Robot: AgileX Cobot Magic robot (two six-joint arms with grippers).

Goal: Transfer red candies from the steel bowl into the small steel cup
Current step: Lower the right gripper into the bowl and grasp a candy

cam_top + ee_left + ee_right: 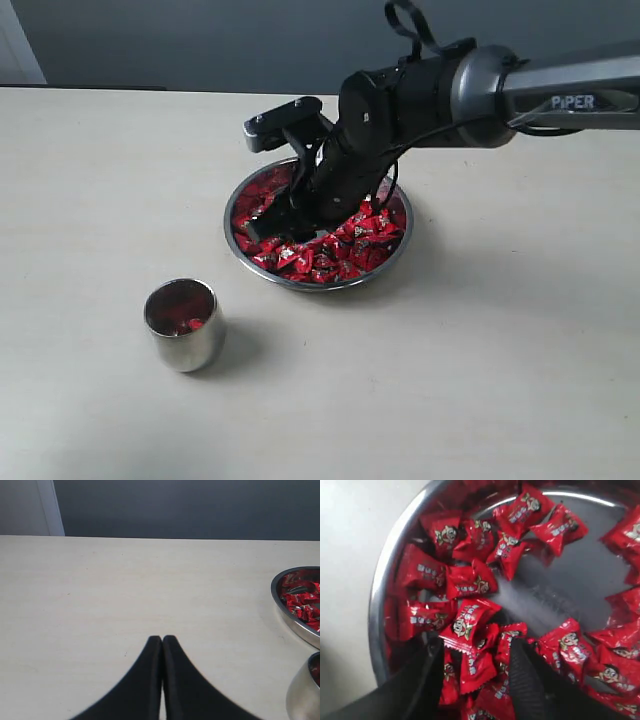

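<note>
Hovering low in the steel bowl, my right claw stands with its 2 black fingers spread apart, gripping nothing, and several red candies lie loose in the gap between them. In the exterior view the claw's tips sit toward the bowl's 9 o'clock side, down among the wrappers, and my arm reaches in from about 2 o'clock. The candies ring the bowl's floor, piled most thickly from 4 to 8 o'clock, and the wrist view shows a bare patch of steel beside the claw. The small steel cup stands upright on the pale table at roughly 8 o'clock from the bowl, apart from it, with a few red pieces visible inside. My left claw is pressed closed, its 2 fingers touching, empty over bare tabletop; its camera catches the bowl's rim, some candies and the cup's wall at the edge of view.
</note>
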